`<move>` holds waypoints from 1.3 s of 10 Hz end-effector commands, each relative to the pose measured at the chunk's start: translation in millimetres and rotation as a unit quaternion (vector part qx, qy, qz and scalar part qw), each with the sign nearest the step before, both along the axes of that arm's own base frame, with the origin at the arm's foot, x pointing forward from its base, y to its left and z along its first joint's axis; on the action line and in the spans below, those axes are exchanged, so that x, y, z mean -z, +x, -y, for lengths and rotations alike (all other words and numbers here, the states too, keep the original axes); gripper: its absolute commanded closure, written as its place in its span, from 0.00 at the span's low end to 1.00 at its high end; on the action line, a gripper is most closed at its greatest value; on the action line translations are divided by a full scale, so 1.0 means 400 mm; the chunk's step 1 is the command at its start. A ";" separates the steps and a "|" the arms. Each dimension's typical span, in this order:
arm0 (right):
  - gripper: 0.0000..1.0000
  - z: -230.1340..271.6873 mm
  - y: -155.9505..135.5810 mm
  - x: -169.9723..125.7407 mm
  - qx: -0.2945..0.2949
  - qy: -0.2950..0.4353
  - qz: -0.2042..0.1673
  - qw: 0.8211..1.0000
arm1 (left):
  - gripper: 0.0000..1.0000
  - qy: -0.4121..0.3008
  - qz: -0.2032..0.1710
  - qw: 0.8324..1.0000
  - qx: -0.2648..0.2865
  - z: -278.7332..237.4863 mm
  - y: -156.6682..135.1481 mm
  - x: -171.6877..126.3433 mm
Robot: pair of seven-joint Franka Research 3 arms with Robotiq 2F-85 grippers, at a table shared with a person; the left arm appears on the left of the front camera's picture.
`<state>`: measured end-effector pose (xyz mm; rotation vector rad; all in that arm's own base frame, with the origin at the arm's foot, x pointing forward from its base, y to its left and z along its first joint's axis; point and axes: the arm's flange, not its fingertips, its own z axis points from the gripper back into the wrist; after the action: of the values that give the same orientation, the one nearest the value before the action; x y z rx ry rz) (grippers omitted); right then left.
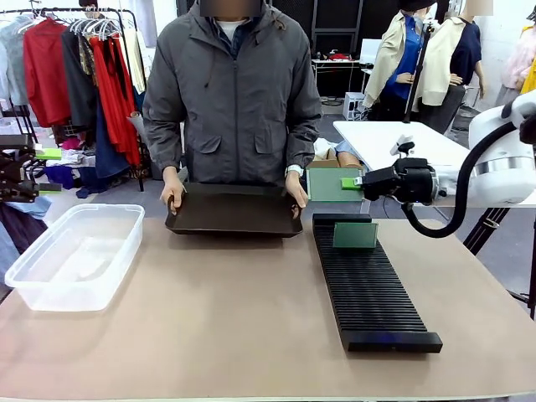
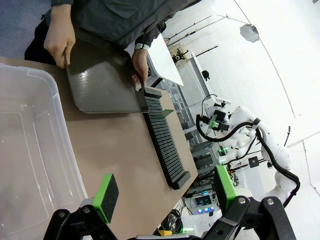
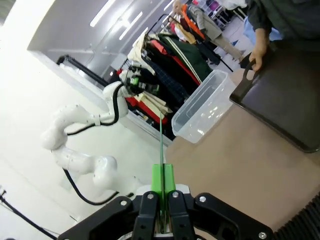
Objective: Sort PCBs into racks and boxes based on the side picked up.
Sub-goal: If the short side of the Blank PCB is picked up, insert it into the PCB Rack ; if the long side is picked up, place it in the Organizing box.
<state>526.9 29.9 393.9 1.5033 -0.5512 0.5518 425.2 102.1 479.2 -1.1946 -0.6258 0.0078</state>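
From the front, the right gripper [image 1: 352, 182] is clamped on the edge of a PCB [image 1: 330, 184], holding it upright in the air just beyond the far end of the rack [image 1: 368, 286], where another PCB [image 1: 355, 235] already stands in a far slot. The risk I see is misalignment: gripped by one thin edge, the board could tilt on the way down, miss a slot, or knock the standing board over. The person's hands hold a black tray [image 1: 234, 209] at the far edge, just left of the rack, so a swing leftward could clip it. The clear box [image 1: 74, 255] sits at the far left on the plain tan table [image 1: 218, 327]; clothes racks fill the room behind. In the left wrist view, the left gripper [image 2: 165, 192] hangs with its jaws spread wide and nothing between them, over the box's [image 2: 30, 165] rim, with the tray [image 2: 102, 82] and the rack [image 2: 165, 145] farther off. In the right wrist view, the held board [image 3: 160, 150] appears edge-on between closed pads [image 3: 169, 180], above the table [image 3: 240, 160], with the box [image 3: 202, 112] beyond.
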 end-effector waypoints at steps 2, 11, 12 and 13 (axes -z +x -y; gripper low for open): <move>1.00 0.030 -0.026 0.042 -0.009 0.014 0.076 0.997 | 0.00 0.001 -0.003 1.000 0.003 -0.002 -0.001 -0.005; 1.00 0.164 -0.072 0.260 0.020 -0.038 0.238 0.970 | 0.00 0.001 -0.003 1.000 0.003 -0.002 -0.001 -0.005; 1.00 0.172 -0.079 0.274 0.027 -0.029 0.249 0.968 | 0.00 0.001 -0.003 1.000 0.003 -0.002 -0.001 -0.005; 1.00 0.178 -0.082 0.282 0.033 -0.023 0.263 0.964 | 0.00 0.001 -0.003 1.000 0.003 -0.002 -0.001 -0.005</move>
<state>498.9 -42.8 281.5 1.2854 -0.9135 0.9080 425.2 102.1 479.2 -1.1946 -0.6258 0.0078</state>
